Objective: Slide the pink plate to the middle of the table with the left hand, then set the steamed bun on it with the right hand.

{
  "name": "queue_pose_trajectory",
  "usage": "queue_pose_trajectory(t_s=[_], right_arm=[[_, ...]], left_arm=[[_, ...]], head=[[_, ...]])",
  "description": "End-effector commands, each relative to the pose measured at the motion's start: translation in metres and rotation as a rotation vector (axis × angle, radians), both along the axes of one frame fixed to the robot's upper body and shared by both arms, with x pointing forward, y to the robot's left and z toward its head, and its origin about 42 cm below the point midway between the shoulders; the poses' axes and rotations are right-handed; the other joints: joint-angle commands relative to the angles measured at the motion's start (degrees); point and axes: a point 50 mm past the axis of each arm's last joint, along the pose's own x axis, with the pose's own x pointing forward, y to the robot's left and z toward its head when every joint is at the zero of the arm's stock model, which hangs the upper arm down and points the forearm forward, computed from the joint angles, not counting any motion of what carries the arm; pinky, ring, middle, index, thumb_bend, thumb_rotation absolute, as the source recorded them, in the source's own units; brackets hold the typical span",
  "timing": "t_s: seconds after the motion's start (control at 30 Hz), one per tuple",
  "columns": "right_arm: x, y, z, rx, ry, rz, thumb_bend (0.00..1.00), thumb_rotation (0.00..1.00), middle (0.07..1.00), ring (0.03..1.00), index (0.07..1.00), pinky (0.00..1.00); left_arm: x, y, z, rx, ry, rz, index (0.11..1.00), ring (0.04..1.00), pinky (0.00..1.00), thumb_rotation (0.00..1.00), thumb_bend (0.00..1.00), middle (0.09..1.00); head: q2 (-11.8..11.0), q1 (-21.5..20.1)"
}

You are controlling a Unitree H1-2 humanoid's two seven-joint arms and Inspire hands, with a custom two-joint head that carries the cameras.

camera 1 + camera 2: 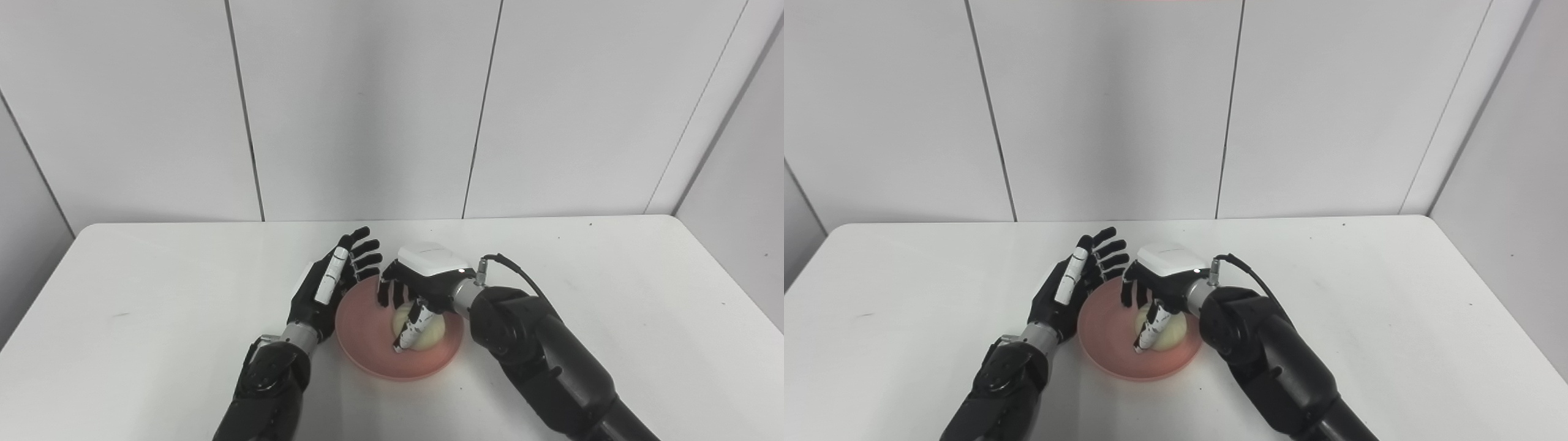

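**Bun on plate, right hand over it**

White table [184, 294], pink plate [361, 340] near its middle. My right hand [416, 288] curls down around the steamed bun [432, 334] resting on the plate. My left hand [331, 285] is spread, empty, touching the plate's left rim.

Two head cameras, side by side, looking down on the white table [153, 294]

Both face the far wall from above the table's near edge, at mid range; the right eye sits slightly rightward, and both share nearly the whole tabletop.
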Motion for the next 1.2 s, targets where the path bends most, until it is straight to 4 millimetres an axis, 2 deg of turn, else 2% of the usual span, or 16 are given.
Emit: queue_pose_trajectory(t_s=[0.0, 0.1, 0.13, 0.17, 0.23, 0.3, 0.4, 0.53, 0.63, 0.7, 0.73, 0.83, 0.93, 1.0, 1.13, 1.17], right_arm=[[0.002, 0.006, 0.019, 0.053, -0.117, 0.044, 0.52, 0.00, 0.496, 0.404, 0.524, 0.32], [0.001, 0.005, 0.019, 0.061, -0.141, 0.047, 0.52, 0.00, 0.502, 0.405, 0.530, 0.33], [0.000, 0.004, 0.019, 0.056, -0.145, 0.044, 0.52, 0.00, 0.478, 0.422, 0.523, 0.34], [0.000, 0.003, 0.020, 0.050, -0.146, 0.041, 0.52, 0.08, 0.531, 0.446, 0.510, 0.36], [-0.002, 0.002, 0.021, 0.039, -0.150, 0.032, 0.76, 0.48, 0.624, 0.525, 0.648, 0.41], [-0.004, 0.001, 0.023, 0.021, -0.161, 0.018, 0.88, 0.70, 0.688, 0.603, 0.708, 0.48], [-0.007, 0.000, 0.027, 0.012, -0.179, 0.008, 0.94, 0.79, 0.737, 0.659, 0.739, 0.53], [-0.011, -0.007, 0.032, 0.008, -0.180, -0.025, 1.00, 0.85, 0.742, 0.662, 0.758, 0.54], [-0.017, -0.013, 0.032, 0.060, -0.198, -0.047, 1.00, 0.82, 0.715, 0.632, 0.747, 0.52], [-0.022, -0.020, 0.029, 0.195, -0.293, -0.042, 0.96, 0.78, 0.645, 0.553, 0.690, 0.45], [-0.025, -0.025, 0.024, 0.293, -0.363, -0.042, 0.96, 0.77, 0.640, 0.548, 0.686, 0.44], [-0.031, -0.042, 0.009, 0.564, -0.508, -0.073, 0.79, 0.82, 0.597, 0.513, 0.646, 0.42], [-0.031, -0.052, -0.001, 0.711, -0.568, -0.100, 0.72, 0.86, 0.608, 0.531, 0.645, 0.44], [-0.030, -0.060, -0.009, 0.819, -0.616, -0.125, 0.69, 0.90, 0.647, 0.589, 0.676, 0.51], [-0.028, -0.070, -0.025, 1.063, -0.595, -0.157, 0.67, 0.94, 0.707, 0.642, 0.733, 0.54], [-0.026, -0.072, -0.031, 1.153, -0.566, -0.170, 0.69, 0.95, 0.724, 0.663, 0.749, 0.56]], left_arm=[[-0.007, -0.005, -0.015, 0.018, 0.066, -0.013, 0.814, 0.791, 0.76, 0.83, 0.79, 0.813], [-0.007, -0.005, -0.015, 0.021, 0.063, -0.013, 0.801, 0.789, 0.76, 0.83, 0.77, 0.814], [-0.007, -0.005, -0.015, 0.023, 0.065, -0.014, 0.801, 0.796, 0.76, 0.84, 0.78, 0.820], [-0.006, -0.005, -0.015, 0.025, 0.068, -0.017, 0.799, 0.800, 0.76, 0.84, 0.78, 0.822], [-0.006, -0.005, -0.015, 0.030, 0.067, -0.024, 0.810, 0.814, 0.76, 0.85, 0.78, 0.832], [-0.006, -0.005, -0.014, 0.024, 0.061, -0.029, 0.816, 0.814, 0.75, 0.85, 0.76, 0.830], [-0.006, -0.005, -0.014, 0.015, 0.061, -0.032, 0.816, 0.810, 0.75, 0.84, 0.76, 0.825], [-0.007, -0.004, -0.013, 0.013, 0.060, -0.031, 0.819, 0.823, 0.76, 0.84, 0.76, 0.829], [-0.007, -0.003, -0.014, 0.020, 0.057, -0.027, 0.831, 0.829, 0.78, 0.85, 0.77, 0.841], [-0.008, -0.002, -0.014, 0.019, 0.055, -0.017, 0.833, 0.813, 0.78, 0.85, 0.78, 0.834], [-0.009, -0.001, -0.014, 0.016, 0.050, -0.006, 0.833, 0.811, 0.78, 0.85, 0.78, 0.834], [-0.011, 0.001, -0.014, 0.024, 0.007, 0.042, 0.813, 0.787, 0.76, 0.82, 0.79, 0.812], [-0.012, 0.004, -0.014, 0.050, -0.040, 0.082, 0.812, 0.793, 0.77, 0.83, 0.77, 0.811], [-0.014, 0.006, -0.012, 0.056, -0.072, 0.120, 0.824, 0.817, 0.80, 0.81, 0.74, 0.827], [-0.021, 0.009, -0.008, 0.077, -0.132, 0.194, 0.854, 0.856, 0.85, 0.81, 0.66, 0.860], [-0.023, 0.010, -0.008, 0.092, -0.146, 0.213, 0.866, 0.878, 0.87, 0.82, 0.65, 0.874]], head=[[0.08, 0.04], [0.06, 0.03], [0.01, 0.04], [-0.02, 0.05], [-0.05, 0.07], [-0.05, 0.07], [-0.05, 0.07], [0.19, -0.03], [0.34, 0.08], [0.41, 0.08], [0.53, -0.15], [0.46, -0.60], [0.50, -0.90], [0.54, -0.85], [0.75, -0.50], [0.81, -0.40]])
